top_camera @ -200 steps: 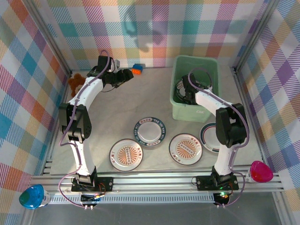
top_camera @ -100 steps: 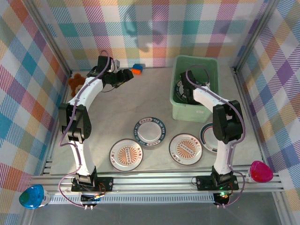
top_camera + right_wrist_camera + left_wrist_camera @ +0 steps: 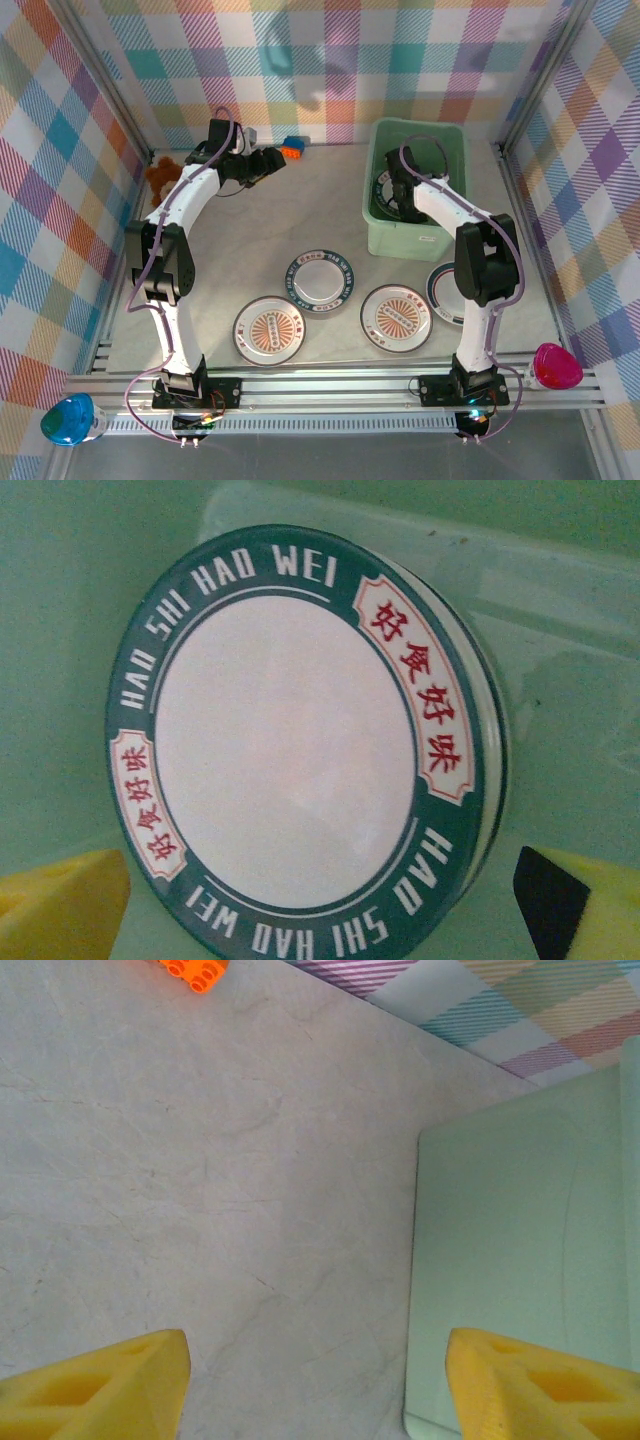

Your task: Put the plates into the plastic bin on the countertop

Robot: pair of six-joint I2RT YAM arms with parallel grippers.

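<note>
Tabletop (image 3: 250, 230) held four plates (image 3: 320, 278) along near edge; teal-rimmed plate (image 3: 290, 750) lay in plastic bin (image 3: 400, 243) under right gripper (image 3: 320, 910), jaws wide; left gripper (image 3: 318, 1380) part open over bare table

From above, I see the right arm (image 3: 480, 260) covering much of the stack of plates (image 3: 381, 198) in the plastic bin (image 3: 440, 140); I can't count them. That arm also hides half of the rightmost plate (image 3: 442, 290) on the countertop (image 3: 260, 230). On my left wrist view the orange block (image 3: 192, 970) is cut off by the top edge, and the bin by the right edge.
</note>
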